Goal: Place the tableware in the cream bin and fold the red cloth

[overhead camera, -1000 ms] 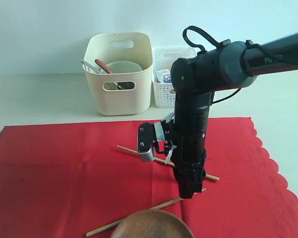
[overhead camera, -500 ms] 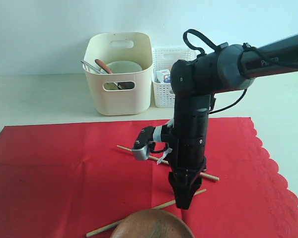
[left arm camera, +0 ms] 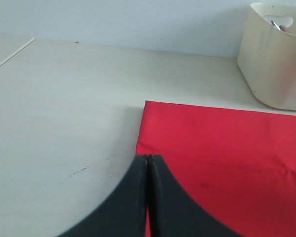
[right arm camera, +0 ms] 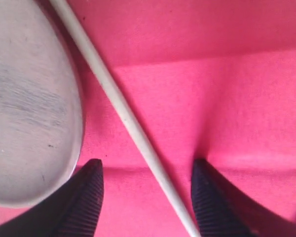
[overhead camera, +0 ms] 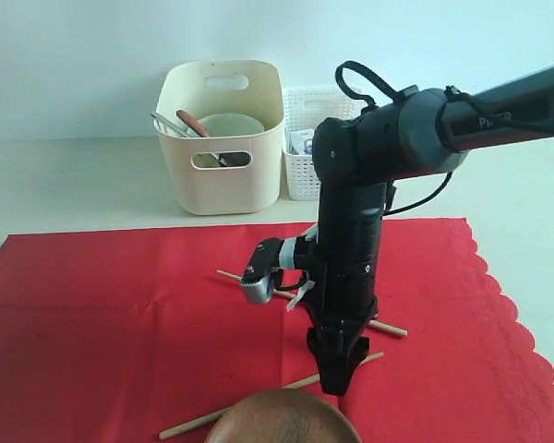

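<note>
The red cloth [overhead camera: 120,305] lies spread flat on the table. On it lie two wooden chopsticks, one near [overhead camera: 249,411] and one farther back [overhead camera: 392,329], and the round brown plate [overhead camera: 282,420] at the front edge. My right gripper [overhead camera: 335,380] points straight down, open, its jaws either side of the near chopstick [right arm camera: 123,116] right beside the plate [right arm camera: 24,108]. The cream bin [overhead camera: 222,185] at the back holds the white bowl [overhead camera: 231,125], the spoon [overhead camera: 192,123] and the knife [overhead camera: 166,125]. My left gripper [left arm camera: 148,158] is shut and empty above the cloth's corner [left arm camera: 212,133].
A white lattice basket [overhead camera: 309,148] with packaged items stands right of the cream bin [left arm camera: 276,59]. Bare pale table [overhead camera: 74,185] runs between the cloth and the back wall. The cloth's scalloped edge [overhead camera: 508,305] is at the right.
The right arm has turned its wrist and come down and slightly toward the front onto the near chopstick beside the plate. The left gripper shows no change.
</note>
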Controlling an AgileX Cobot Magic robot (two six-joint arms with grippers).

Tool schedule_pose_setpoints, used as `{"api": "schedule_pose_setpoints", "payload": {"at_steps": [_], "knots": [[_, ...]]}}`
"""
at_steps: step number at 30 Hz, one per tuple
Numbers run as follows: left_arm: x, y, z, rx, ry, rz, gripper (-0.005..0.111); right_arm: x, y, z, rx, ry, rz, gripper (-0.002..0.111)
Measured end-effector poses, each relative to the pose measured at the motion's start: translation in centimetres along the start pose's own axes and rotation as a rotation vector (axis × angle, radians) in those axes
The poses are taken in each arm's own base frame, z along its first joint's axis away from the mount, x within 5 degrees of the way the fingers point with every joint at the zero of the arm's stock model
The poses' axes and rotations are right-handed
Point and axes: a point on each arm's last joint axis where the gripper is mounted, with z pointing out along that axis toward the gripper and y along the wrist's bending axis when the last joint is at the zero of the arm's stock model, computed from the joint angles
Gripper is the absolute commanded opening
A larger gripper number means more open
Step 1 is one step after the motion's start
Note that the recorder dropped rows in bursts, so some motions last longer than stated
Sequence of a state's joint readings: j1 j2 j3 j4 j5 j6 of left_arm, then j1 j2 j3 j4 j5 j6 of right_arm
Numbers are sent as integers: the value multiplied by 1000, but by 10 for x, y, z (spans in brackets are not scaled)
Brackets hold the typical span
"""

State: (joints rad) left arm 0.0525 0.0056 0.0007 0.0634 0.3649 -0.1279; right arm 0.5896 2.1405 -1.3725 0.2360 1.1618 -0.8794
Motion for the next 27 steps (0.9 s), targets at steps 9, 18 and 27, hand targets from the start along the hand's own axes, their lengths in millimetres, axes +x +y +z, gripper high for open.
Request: {"api": "schedule_pose_setpoints", "payload": {"at_steps": [9,18,27], "knots": [[0,0,0,0,0,0,1,-6,16,12,203,86,-159,23],[0,0,0,0,0,0,1,-7,11,10,278,76,-79,0],[0,0,0,0,0,0,1,-4,4,4,382,70,40,0]]}}
